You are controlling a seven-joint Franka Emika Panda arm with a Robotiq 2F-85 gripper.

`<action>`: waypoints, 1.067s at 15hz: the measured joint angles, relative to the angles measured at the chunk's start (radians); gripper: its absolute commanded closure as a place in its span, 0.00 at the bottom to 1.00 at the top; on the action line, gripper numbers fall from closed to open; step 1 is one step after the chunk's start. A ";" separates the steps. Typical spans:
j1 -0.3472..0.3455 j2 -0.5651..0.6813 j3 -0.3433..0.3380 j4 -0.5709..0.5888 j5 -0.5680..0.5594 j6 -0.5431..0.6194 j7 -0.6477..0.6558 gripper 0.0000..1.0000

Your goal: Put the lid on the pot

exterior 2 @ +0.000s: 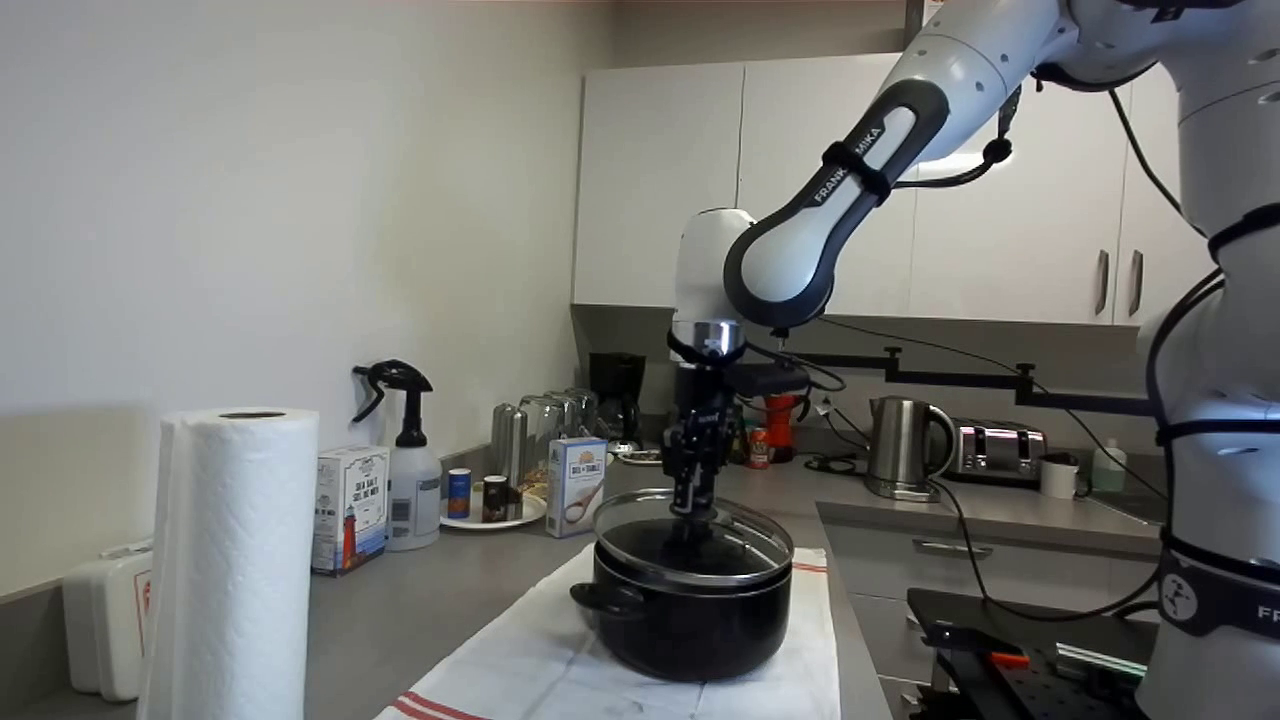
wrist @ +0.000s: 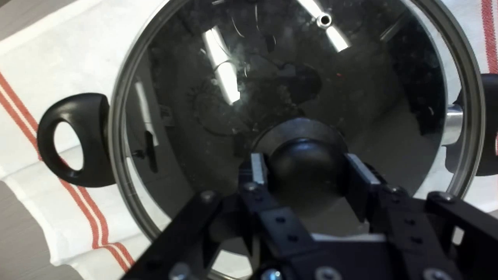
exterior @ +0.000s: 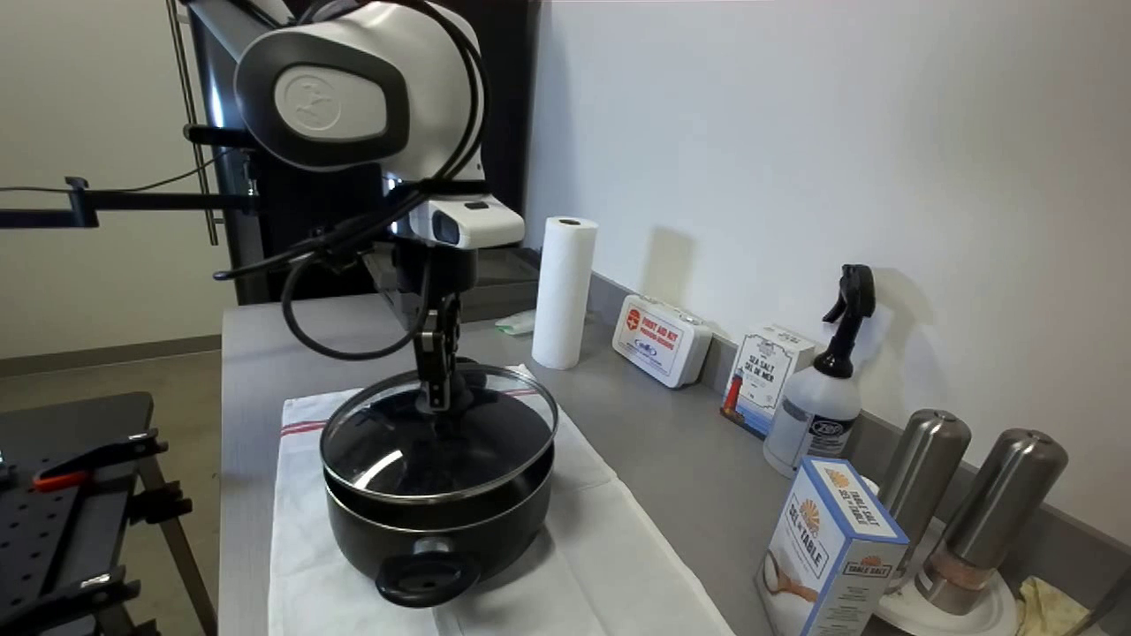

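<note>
One pot (exterior 2: 690, 635), one lid (exterior: 455, 442), one striped towel (exterior: 610, 565), one paper roll (exterior: 564, 296), one first-aid kit (exterior: 652, 343), one trigger sprayer (exterior: 815, 411) and two salt boxes (exterior: 817, 552) (exterior: 767, 375) are visible.

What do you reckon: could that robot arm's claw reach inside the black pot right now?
Probably not: the glass lid is over the opening of the pot, and the gripper seems clamped on the lid's black knob. That lid would likely have to move first.

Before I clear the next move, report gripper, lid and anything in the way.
Gripper closed on knob. Lid held over pot, not seated, gap showing. No obstruction seen between them.
</note>
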State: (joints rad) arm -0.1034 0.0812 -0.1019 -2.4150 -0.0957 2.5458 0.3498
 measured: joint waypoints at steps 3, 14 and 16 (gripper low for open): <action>0.000 0.021 -0.007 0.004 0.010 0.020 0.000 0.75; 0.000 0.067 -0.020 0.021 0.035 0.043 0.000 0.75; 0.000 0.068 -0.020 0.021 0.035 0.043 0.000 0.75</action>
State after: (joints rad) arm -0.1031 0.1495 -0.1222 -2.3936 -0.0605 2.5887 0.3498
